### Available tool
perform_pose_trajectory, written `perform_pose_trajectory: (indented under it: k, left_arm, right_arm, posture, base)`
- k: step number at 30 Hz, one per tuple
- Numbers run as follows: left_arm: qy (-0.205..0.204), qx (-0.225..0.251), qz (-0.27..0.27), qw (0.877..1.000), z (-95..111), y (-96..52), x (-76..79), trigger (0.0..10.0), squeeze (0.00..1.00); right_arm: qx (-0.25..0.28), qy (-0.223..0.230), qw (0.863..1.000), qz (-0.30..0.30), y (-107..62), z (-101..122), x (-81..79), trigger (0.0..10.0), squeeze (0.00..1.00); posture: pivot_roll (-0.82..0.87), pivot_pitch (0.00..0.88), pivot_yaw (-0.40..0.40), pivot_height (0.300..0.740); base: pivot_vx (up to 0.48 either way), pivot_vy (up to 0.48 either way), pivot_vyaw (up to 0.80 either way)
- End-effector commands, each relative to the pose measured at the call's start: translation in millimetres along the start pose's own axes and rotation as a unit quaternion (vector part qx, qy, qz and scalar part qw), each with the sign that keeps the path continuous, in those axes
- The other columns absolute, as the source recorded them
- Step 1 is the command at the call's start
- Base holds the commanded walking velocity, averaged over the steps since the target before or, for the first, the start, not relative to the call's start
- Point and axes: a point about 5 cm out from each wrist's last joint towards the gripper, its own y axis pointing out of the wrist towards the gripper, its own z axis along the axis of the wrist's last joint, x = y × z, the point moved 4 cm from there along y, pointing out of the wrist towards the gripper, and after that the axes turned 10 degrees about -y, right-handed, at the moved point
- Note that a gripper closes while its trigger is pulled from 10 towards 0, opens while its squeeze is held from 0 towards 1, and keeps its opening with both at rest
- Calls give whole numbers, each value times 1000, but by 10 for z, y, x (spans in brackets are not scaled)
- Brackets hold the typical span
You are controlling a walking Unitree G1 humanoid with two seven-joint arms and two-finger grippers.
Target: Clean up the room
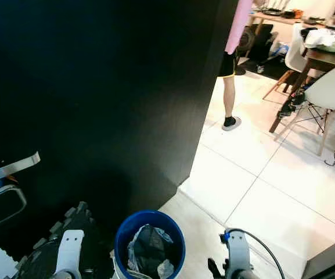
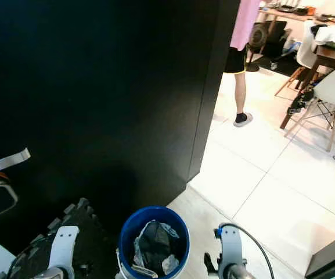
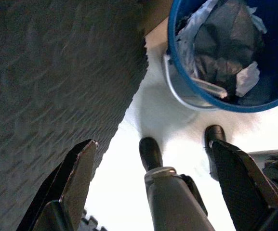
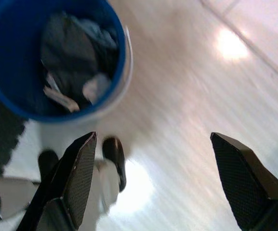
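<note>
Both grippers, left gripper (image 3: 151, 187) and right gripper (image 4: 153, 180), hang spread and empty on either side of the round blue plastic bucket (image 1: 150, 243) at six o'clock, evidently holding collected rubbish; a person's leg (image 1: 230, 99) stands at one o'clock.

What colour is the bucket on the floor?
Blue, clearest in the left eye view: the bucket.
</note>
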Motion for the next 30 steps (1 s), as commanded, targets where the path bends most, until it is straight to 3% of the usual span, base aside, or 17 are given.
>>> perform_pose_trajectory:
  k: [1, 2, 6, 19, 30]
  left_arm:
    - [5, -22, 5, 1000, -132, -11, -20, 10000, 0]
    - [8, -24, 5, 1000, -133, -10, -15, 10000, 0]
    - [15, -27, 5, 1000, -137, -10, -15, 10000, 0]
    - [31, -25, 4, 999, -112, -11, -35, 10000, 0]
    - [39, -24, 3, 999, -97, -12, -47, 10000, 0]
  right_arm:
    - [-43, -2, 999, -5, -48, -262, 27, 10000, 0]
    - [-74, -19, 997, -7, -96, -460, 42, 10000, 0]
    - [-107, -44, 993, -6, -154, -656, 49, 10000, 0]
    - [-113, -63, 992, -2, -152, -673, 3, 10000, 0]
    - [-125, -73, 989, 8, -157, -714, -53, 10000, 0]
  posture:
    - [91, 15, -49, 730]
    - [91, 14, -48, 730]
    - [92, 9, -47, 730]
    - [101, 0, -36, 730]
    - [105, 0, -27, 730]
  base:
    - [-480, 0, 0]
    - [-480, 0, 0]
    - [-480, 0, 0]
    - [-480, 0, 0]
    - [-480, 0, -737]
